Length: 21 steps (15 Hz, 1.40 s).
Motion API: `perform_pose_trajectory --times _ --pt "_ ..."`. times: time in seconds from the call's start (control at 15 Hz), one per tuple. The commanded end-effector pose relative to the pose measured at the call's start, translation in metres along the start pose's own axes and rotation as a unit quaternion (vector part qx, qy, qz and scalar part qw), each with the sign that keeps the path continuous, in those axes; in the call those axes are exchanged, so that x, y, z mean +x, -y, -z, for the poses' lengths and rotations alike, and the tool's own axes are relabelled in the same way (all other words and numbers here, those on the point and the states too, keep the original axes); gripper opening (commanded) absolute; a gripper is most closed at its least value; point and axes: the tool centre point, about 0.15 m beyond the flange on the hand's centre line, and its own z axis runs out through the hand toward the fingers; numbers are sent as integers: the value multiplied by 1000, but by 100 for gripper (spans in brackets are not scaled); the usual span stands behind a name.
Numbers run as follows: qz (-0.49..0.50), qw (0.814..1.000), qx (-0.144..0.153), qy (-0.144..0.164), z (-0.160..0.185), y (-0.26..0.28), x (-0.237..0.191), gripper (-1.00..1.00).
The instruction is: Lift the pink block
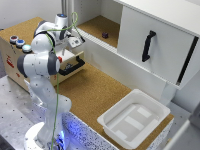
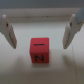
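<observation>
In the wrist view the pink block, a reddish-pink cube with dark markings on its top and front faces, rests on a pale surface. My gripper is open. One white finger stands on one side of the block and the other finger on the opposite side, both apart from it. In the exterior view the gripper hangs over the open drawer at the exterior view's left, and the arm partly hides the block there.
The wooden drawer has a black handle and stands open below the arm. A white tub sits on the cork counter. A white cabinet door hangs open, with a small dark object on the shelf. Coloured buttons stand at the left.
</observation>
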Motion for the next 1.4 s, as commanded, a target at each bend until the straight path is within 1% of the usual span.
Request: perform_pose_trajectory --times 0.0,0.13,0.33,0.4,0.47,0.73,1.07,1.33 --pt "17 1000 -18 -8 -19 -15 7 100" --pt "16 1000 -23 -12 -18 -17 7 100" --pt "20 999 -29 3 -25 -15 3 100" --pt "21 999 -30 2 -28 -10 2 100" --pt "22 999 -31 4 -30 -7 1 -100" --pt "18 999 -32 8 -32 -2 -5 -100" --pt "10 999 -37 8 -25 6 -6 -100" --pt "8 999 -47 -3 -10 10 1 -100"
